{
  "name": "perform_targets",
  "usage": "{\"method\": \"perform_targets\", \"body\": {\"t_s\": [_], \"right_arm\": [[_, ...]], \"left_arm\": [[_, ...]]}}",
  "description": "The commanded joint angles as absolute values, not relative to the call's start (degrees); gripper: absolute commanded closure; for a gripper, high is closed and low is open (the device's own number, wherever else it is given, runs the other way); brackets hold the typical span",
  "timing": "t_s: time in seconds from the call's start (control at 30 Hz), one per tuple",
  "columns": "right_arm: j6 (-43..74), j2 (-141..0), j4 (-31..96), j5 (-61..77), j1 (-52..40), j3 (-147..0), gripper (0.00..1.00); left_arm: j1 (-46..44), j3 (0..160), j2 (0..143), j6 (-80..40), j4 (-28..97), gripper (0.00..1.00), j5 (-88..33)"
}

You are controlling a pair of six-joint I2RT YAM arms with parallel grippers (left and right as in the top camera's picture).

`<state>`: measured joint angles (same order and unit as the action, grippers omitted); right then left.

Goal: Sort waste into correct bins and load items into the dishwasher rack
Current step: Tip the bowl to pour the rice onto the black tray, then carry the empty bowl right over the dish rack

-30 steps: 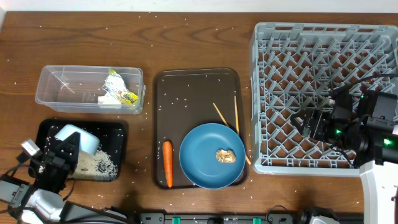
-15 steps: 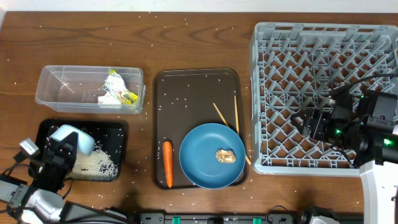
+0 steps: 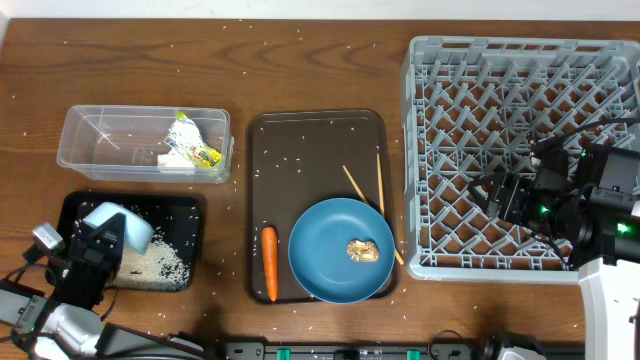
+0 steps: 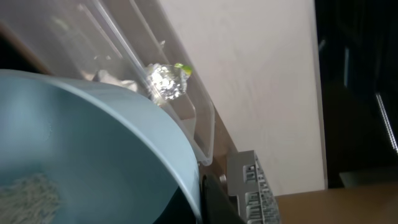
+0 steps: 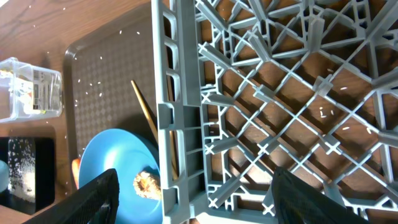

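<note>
Light blue cup pinched at wall by left fingers, tilted over black tray, front-left bench corner. Probably light, stiff, slick plastic; firm rim-wall hold advised. Right fingers spread, empty, over dishwasher rack.

The tub lies behind the shallow tray at left, the serving tray centre, the rack right.

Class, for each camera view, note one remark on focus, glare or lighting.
Overhead: evenly lit and sharp, the dishwasher rack crisp. Left wrist: the light blue cup looms close and soft, with a bright glare spot at the clear tub. Right wrist: rack sharp, its own dark fingers blurred.
</note>
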<state>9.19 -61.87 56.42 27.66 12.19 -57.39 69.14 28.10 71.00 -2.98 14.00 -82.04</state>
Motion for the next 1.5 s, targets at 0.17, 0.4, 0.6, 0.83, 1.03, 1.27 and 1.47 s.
{"method": "perform_targets", "body": {"t_s": [0.17, 0.4, 0.6, 0.83, 1.03, 1.27, 1.47], "right_arm": [[10.24, -61.89, 56.51, 28.53, 11.55, -57.63, 0.28], [10.26, -61.87, 55.77, 28.53, 11.55, -57.63, 0.28], [10.24, -61.87, 56.14, 28.51, 11.55, -57.63, 0.28], [10.22, -61.87, 56.62, 28.51, 11.55, -57.63, 0.28], [10.24, -61.87, 56.40, 28.53, 11.55, -57.63, 0.28], [10.24, -61.87, 55.92, 28.53, 11.55, -57.63, 0.28], [10.24, -61.80, 54.87, 28.47, 11.57, -57.67, 0.29]], "left_arm": [[67.79, 28.23, 71.18, -5.67, 12.10, 0.94, -75.59], [66.43, 28.18, 71.53, -13.43, 6.76, 0.94, -77.38], [64.79, 28.18, 71.48, -6.98, 3.31, 0.94, -84.77], [64.29, 28.18, 71.46, -8.60, 4.32, 0.94, -80.51], [64.14, 28.18, 71.48, -9.52, 3.75, 0.94, -82.02], [57.49, 28.38, 70.43, -19.22, -9.52, 0.94, -90.00], [40.34, 28.40, 69.76, -41.58, -38.26, 0.94, -81.38]]}}
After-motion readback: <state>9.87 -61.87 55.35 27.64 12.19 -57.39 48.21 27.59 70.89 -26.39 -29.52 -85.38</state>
